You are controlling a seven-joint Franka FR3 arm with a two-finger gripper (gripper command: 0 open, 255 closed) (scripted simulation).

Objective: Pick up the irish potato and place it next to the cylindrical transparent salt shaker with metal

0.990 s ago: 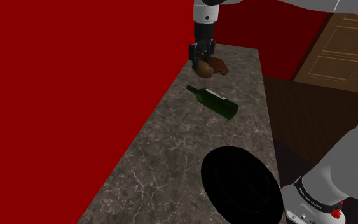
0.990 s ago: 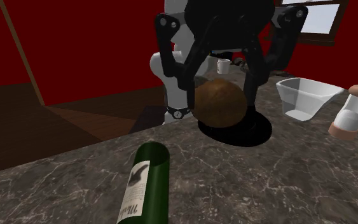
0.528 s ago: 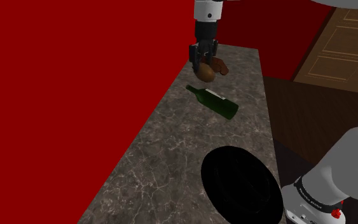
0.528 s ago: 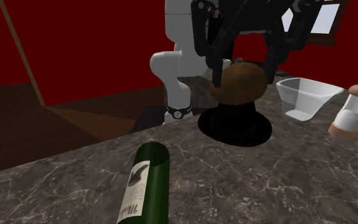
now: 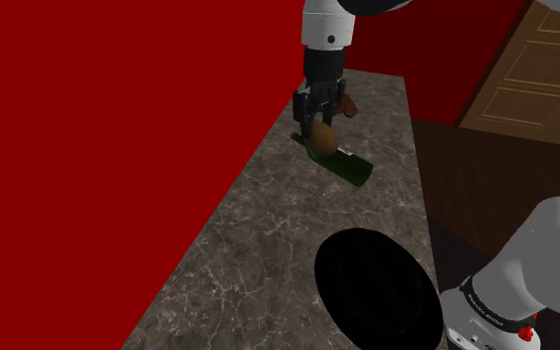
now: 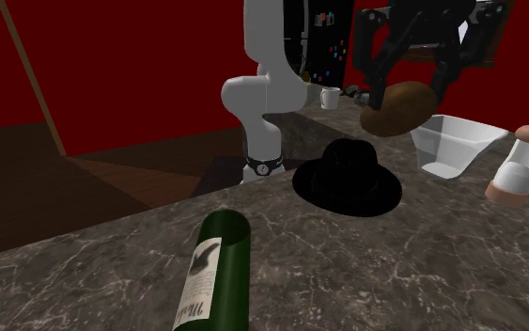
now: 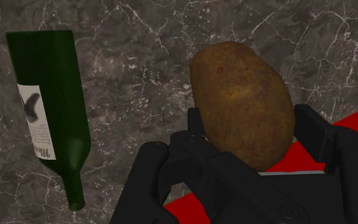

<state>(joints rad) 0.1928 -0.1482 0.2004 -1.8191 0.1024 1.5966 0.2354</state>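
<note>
The hand [image 6: 409, 83] pinches the potato [image 7: 242, 102] between its fingers, clear of the counter [image 5: 268, 229] (a green bottle [image 7: 44, 108] lies below it). What seems to be the salt shaker [image 6: 519, 165] stands upright, lower than the hand and off to one side, just past a clear bowl [image 6: 450, 146].

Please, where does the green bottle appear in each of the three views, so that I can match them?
Shoulder view: the green bottle lies at the upper middle, its neck end behind the potato.
Second exterior view: it lies at the bottom, left of centre.
Wrist view: it lies beside the potato, apart from it.
Shared landmark: the potato.
</note>
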